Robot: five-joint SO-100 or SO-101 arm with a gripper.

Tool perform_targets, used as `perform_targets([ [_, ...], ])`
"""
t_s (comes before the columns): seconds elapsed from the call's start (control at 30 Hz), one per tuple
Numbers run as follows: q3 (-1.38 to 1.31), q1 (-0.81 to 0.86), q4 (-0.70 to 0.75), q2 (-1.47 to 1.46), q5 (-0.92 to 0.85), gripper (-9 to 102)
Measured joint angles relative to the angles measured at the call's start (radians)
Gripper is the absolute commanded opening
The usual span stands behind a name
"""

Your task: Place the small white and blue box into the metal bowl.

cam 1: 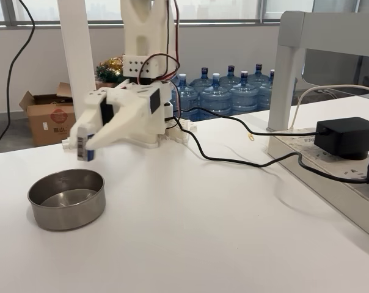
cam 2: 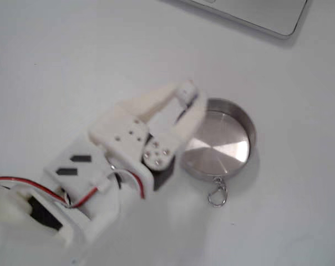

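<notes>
The metal bowl [cam 1: 68, 213] sits empty at the left front of the white table [cam 1: 190, 232]. My white gripper [cam 1: 87, 144] hangs above and just behind it, shut on the small white and blue box [cam 1: 82, 145], whose barcode side faces the camera. From above, the box [cam 2: 186, 90] shows as a small white block pinched at the tips of my gripper [cam 2: 191, 100], right over the left rim of the bowl [cam 2: 223, 147]. The box is clear of the table and of the bowl's bottom.
A black cable [cam 1: 233, 160] runs across the table to a black power adapter [cam 1: 346, 135] on a white frame [cam 1: 288, 85] at the right. A small metal key ring [cam 2: 216, 194] lies beside the bowl. Water bottles [cam 1: 216, 91] stand beyond the table.
</notes>
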Motion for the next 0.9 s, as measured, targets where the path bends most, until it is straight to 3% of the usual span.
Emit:
perform_targets([
  [0.47, 0.000, 0.011, 0.000, -0.098, 0.000, 13],
  [0.63, 0.005, -0.021, 0.000, -0.098, 0.002, 11],
  [0.8, 0.055, -0.132, 0.000, -0.005, -0.014, -5],
  [0.9, 0.092, -0.201, 0.000, 0.077, -0.114, -4],
])
